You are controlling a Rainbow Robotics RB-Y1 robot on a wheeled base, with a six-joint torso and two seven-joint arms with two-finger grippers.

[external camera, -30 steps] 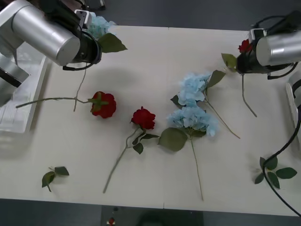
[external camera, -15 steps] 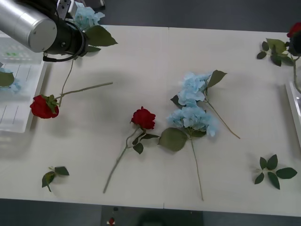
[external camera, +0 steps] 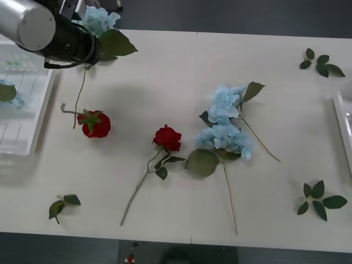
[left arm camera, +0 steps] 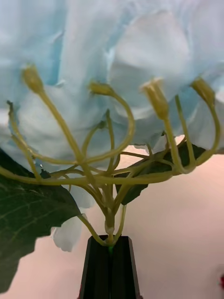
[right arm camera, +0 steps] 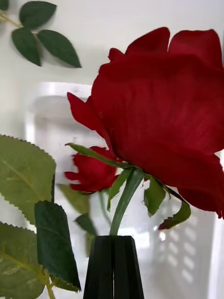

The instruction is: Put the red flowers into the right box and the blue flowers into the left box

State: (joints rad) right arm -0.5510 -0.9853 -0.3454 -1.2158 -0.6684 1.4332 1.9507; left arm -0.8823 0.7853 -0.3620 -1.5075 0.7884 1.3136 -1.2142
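Note:
My left gripper (left arm camera: 109, 240) is shut on the stem base of a blue flower (left arm camera: 116, 70). In the front view that blue flower (external camera: 100, 20) hangs at the table's far left beside the left box (external camera: 25, 140), its thin stem dangling down. A red flower (external camera: 96, 124) hangs caught on that stem, and another red flower (external camera: 168, 137) lies mid-table. Two blue flowers (external camera: 225, 121) lie to its right. My right gripper (right arm camera: 114, 240) is shut on the stem of a red flower (right arm camera: 163, 103), above the right box (right arm camera: 46, 107), where another red flower (right arm camera: 93, 170) lies.
Loose leaf sprigs lie at the far right (external camera: 322, 61), the near right (external camera: 322, 201) and the near left (external camera: 61, 204). A blue flower with a green leaf (external camera: 6, 92) rests in the left box. The right box's rim (external camera: 342, 126) shows at the table's right edge.
My right arm carried its red flower out of the front view to the right. The left arm shifted left with the blue flower; the left red flower swung left, then partly back, turning.

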